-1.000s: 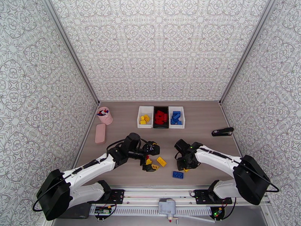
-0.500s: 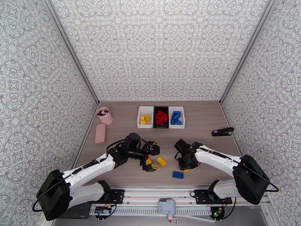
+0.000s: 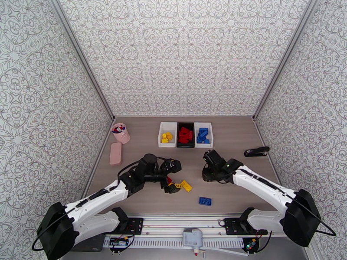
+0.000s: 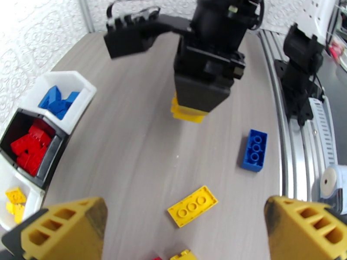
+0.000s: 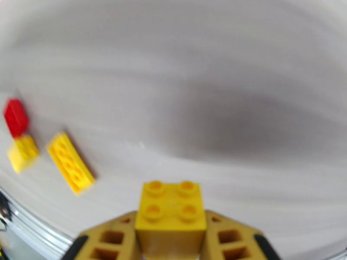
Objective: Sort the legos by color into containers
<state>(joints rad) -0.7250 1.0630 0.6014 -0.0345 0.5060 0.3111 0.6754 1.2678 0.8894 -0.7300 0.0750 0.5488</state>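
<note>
Held brick: small yellow two-by-two studded plastic brick [image 5: 170, 209], studs up, clamped by its side walls in the right gripper [image 5: 171, 235]; it hangs above bare tabletop, nearer than the bins.
Handling: judged light, rigid and smooth-walled. Grip the flat opposite sides, not the studs. A skewed pinch could squirt it out.
Left gripper [image 4: 184, 232]: fingers spread wide, nothing held, low over the loose pile.
Loose: long yellow brick [image 4: 192, 206]; blue brick [image 4: 254, 150] near the front rail; small red brick [image 5: 16, 117] touching a small yellow brick [image 5: 22, 152].
Bins: side by side in a row at the far side. White bin with yellows [image 3: 161, 135], black bin with reds [image 3: 185, 145], white bin with blues [image 3: 211, 136].
Room: open wood up to the bins; black stapler [image 3: 256, 151] well to the right.
</note>
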